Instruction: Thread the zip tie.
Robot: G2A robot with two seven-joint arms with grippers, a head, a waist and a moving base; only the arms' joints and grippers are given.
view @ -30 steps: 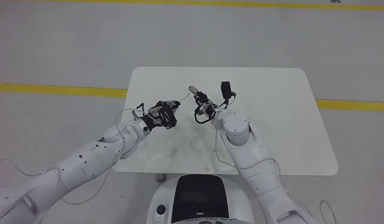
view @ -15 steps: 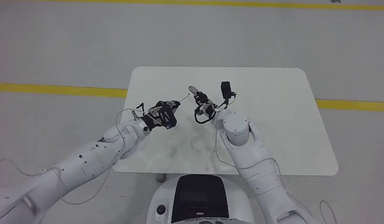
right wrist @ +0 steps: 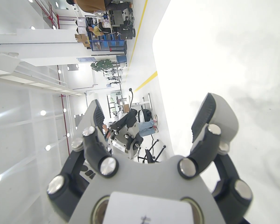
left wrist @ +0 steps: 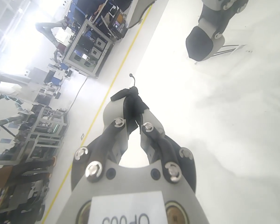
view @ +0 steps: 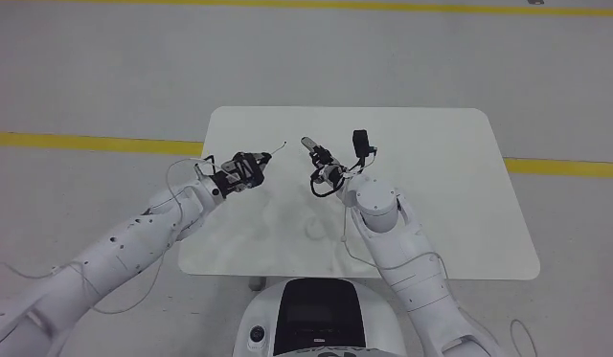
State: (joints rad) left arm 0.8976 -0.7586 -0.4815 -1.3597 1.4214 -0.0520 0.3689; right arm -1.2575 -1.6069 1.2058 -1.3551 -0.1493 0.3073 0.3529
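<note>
A thin dark zip tie point(view: 276, 150) sticks out of my left gripper point(view: 251, 166), which is shut on it above the table's left half. In the left wrist view the closed fingertips point(left wrist: 130, 96) pinch the tie point(left wrist: 133, 81), and its small head points away from the wrist. My right gripper point(view: 316, 156) hangs open a short way to the right of the tie's free end, with nothing between its fingers point(right wrist: 207, 110). From the right wrist, the left gripper point(right wrist: 127, 122) shows farther off, with the tie point(right wrist: 131, 96) standing up from it.
The white table point(view: 431, 194) has rounded corners and a left edge close to my left arm. A yellow floor line point(view: 96, 144) runs behind the table. Bare tabletop extends to the right and towards the front.
My left gripper has drawn back to the left and slightly away from me with the zip tie, widening the gap to the right gripper. The right arm has stayed put.
</note>
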